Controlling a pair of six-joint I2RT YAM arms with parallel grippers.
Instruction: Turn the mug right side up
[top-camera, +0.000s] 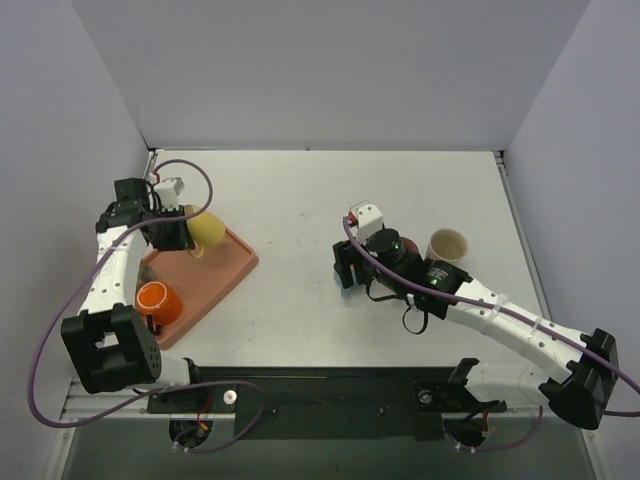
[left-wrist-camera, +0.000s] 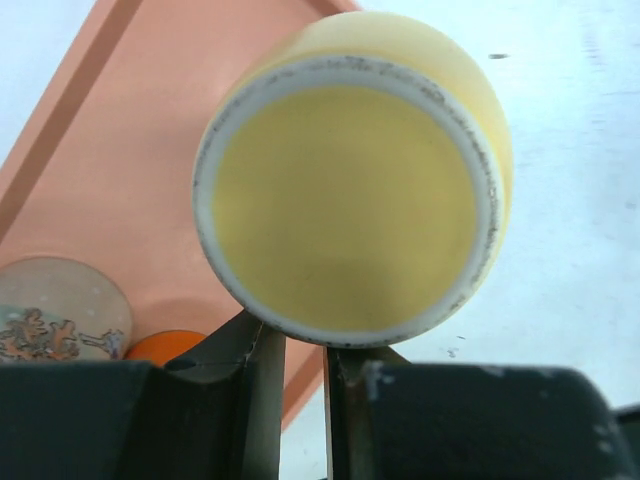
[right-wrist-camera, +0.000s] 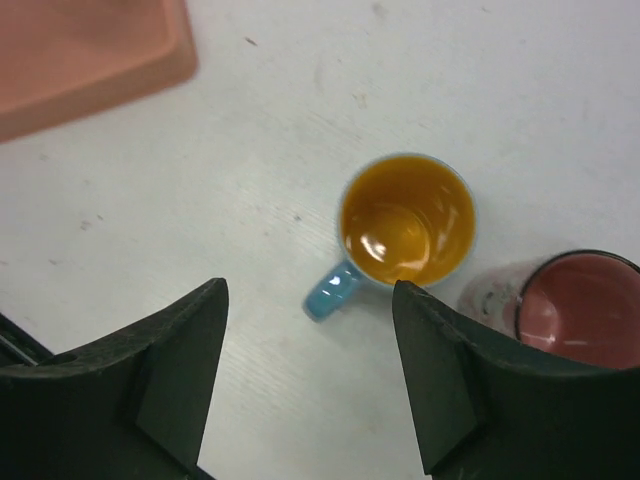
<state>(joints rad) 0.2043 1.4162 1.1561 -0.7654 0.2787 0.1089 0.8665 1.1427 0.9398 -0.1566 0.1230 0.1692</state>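
Note:
A pale yellow mug (top-camera: 207, 228) is held off the salmon tray (top-camera: 225, 270), lying on its side over the tray's far right edge. In the left wrist view its round end with a rough white ring (left-wrist-camera: 350, 200) faces the camera. My left gripper (top-camera: 188, 234) is shut on the mug's lower side, the fingers (left-wrist-camera: 255, 370) nearly together beneath it; its handle shows at the fingertips. My right gripper (right-wrist-camera: 308, 290) is open and empty above an upright blue mug (right-wrist-camera: 405, 220) with an orange inside, which stands on the table.
An orange mug (top-camera: 158, 300) sits on the tray's near end, and a round patterned piece (left-wrist-camera: 55, 305) lies beside it. A pink-lined mug (right-wrist-camera: 580, 305) stands next to the blue mug. A cream mug (top-camera: 447, 244) stands to the right of the right arm.

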